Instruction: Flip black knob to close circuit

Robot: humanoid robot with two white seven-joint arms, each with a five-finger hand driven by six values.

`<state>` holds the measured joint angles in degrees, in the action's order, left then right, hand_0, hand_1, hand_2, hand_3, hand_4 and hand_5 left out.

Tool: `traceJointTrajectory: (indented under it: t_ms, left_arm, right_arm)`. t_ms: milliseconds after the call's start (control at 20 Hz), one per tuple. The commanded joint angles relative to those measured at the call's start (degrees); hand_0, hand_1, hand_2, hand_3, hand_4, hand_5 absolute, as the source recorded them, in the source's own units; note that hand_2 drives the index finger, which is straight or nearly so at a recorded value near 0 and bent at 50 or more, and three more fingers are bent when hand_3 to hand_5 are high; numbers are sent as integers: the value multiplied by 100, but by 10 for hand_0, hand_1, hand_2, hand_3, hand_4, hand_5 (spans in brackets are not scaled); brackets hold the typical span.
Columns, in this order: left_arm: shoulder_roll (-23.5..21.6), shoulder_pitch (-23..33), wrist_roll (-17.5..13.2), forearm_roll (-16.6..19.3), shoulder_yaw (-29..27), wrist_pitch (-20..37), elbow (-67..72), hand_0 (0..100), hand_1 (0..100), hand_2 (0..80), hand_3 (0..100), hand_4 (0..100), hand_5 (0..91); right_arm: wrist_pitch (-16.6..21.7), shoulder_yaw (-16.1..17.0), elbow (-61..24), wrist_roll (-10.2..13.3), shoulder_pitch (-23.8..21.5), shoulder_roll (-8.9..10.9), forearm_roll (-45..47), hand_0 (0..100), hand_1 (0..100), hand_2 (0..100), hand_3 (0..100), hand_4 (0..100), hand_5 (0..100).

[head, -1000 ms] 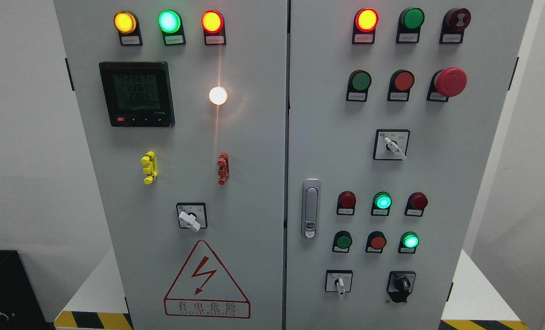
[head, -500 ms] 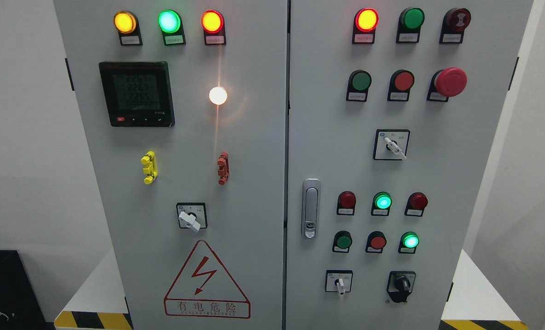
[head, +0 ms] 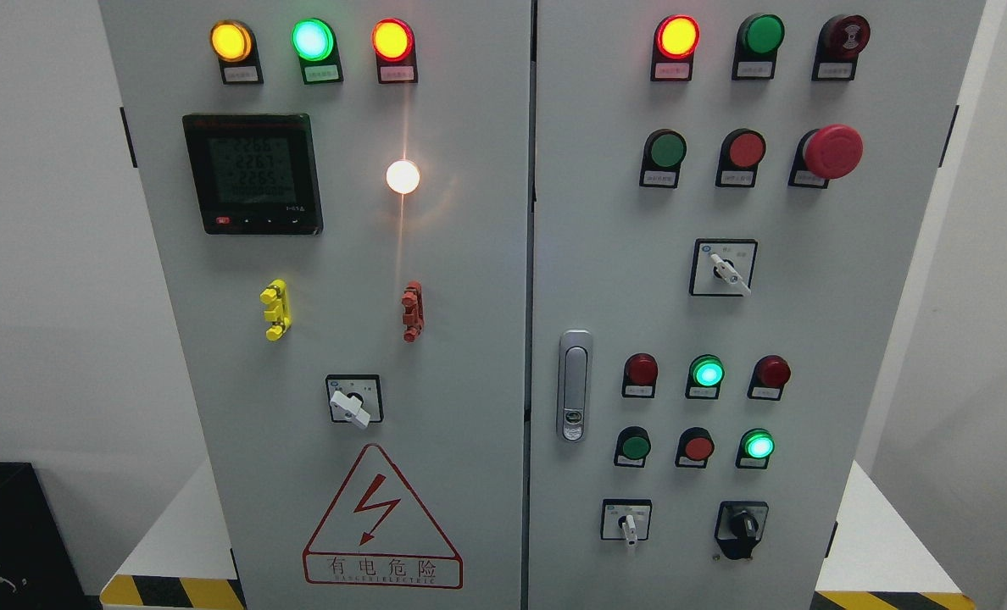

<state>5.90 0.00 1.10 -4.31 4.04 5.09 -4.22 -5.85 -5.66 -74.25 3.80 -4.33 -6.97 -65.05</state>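
A grey electrical cabinet (head: pixel 470 254) with two doors fills the head view. The black knob (head: pixel 742 526) sits at the lower right of the right door, its handle standing about upright on a black base. To its left is a white selector switch (head: pixel 627 524). Neither of my hands nor arms shows anywhere in the picture.
Lit lamps run along the top: yellow (head: pixel 230 40), green (head: pixel 312 39), red (head: pixel 392 40). A red mushroom stop button (head: pixel 834 151) sits upper right, a door latch (head: pixel 573 385) mid-panel, a digital meter (head: pixel 253 173) on the left door. White ledges with hazard stripes flank the base.
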Motion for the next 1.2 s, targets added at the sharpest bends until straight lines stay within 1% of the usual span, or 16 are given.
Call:
traceJointTrajectory:
  t_ms: [0, 150, 300, 550, 650, 800, 1050, 1150]
  left_arm:
    - [-1, 35, 4, 0, 0, 1, 0, 120, 556, 0, 0, 0, 0]
    - [-1, 35, 4, 0, 0, 1, 0, 120, 556, 0, 0, 0, 0]
    - [-1, 35, 4, 0, 0, 1, 0, 120, 556, 0, 0, 0, 0]
    - [7, 35, 4, 0, 0, 1, 0, 120, 556, 0, 0, 0, 0]
    - [-1, 35, 4, 0, 0, 1, 0, 120, 556, 0, 0, 0, 0]
    - [8, 35, 4, 0, 0, 1, 0, 120, 556, 0, 0, 0, 0]
    - [-1, 35, 4, 0, 0, 1, 0, 120, 556, 0, 0, 0, 0]
    - [-1, 35, 4, 0, 0, 1, 0, 120, 556, 0, 0, 0, 0]
  right_arm:
    - [-74, 91, -1003, -90, 29, -15, -166, 0, 20, 911, 1000, 915, 964]
    - [-127, 258, -1170, -117, 126, -15, -350, 0, 20, 911, 1000, 916, 964]
    - [-224, 373, -1407, -274, 178, -15, -368, 0, 23, 914, 1000, 919, 965]
    - [-250, 557, -1681, -406, 293, -15, -509, 0, 26, 915, 1000, 922, 966]
    - [-329, 602, -1698, -450, 398, -15, -518, 0, 26, 916, 1000, 923, 966]
    - [-443, 610, -1742, -459, 573, -32, -561, 0, 28, 916, 1000, 924, 966]
    - [-601, 812, -1733, -459, 846, -32, -667, 0, 34, 918, 1000, 928, 967]
    - [-646, 856, -1733, -459, 882, -32, -676, 0, 38, 919, 1000, 930, 968]
